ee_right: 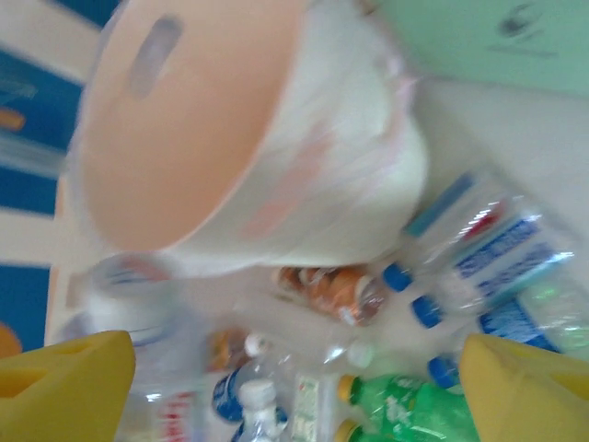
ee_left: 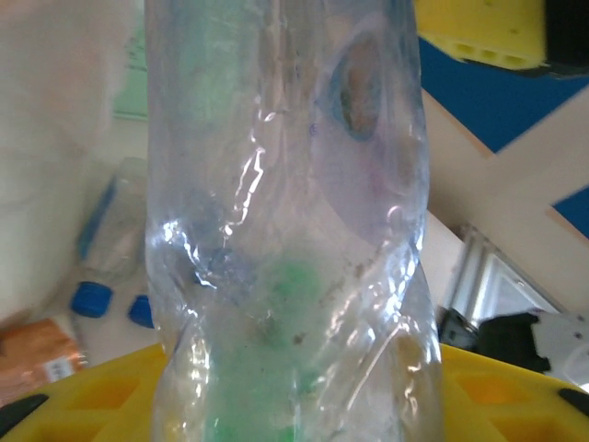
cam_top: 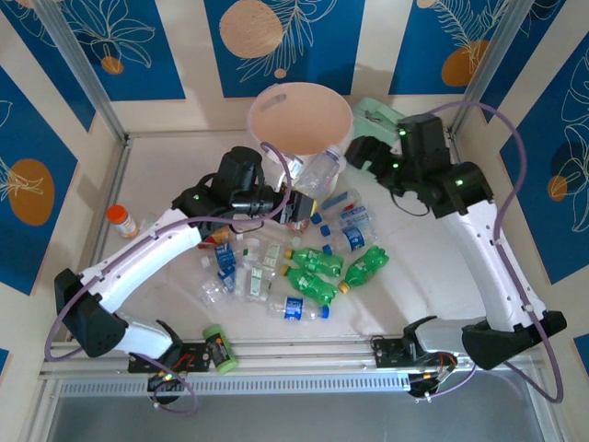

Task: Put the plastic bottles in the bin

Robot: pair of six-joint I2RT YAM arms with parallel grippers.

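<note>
Clear crumpled plastic bottle (ee_left: 285,230) is clamped in the left fingers (ee_left: 83,396), its long axis aimed at the round pale pink plastic bin (cam_top: 294,115) just ahead, while the right fingers (ee_right: 64,387) gape wide and empty beside that bin.

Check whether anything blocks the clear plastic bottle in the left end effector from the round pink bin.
Nothing visible does. The left end effector grips the clear crumpled plastic bottle beside the round pale pink plastic bin; only its own wall rises between them.
</note>
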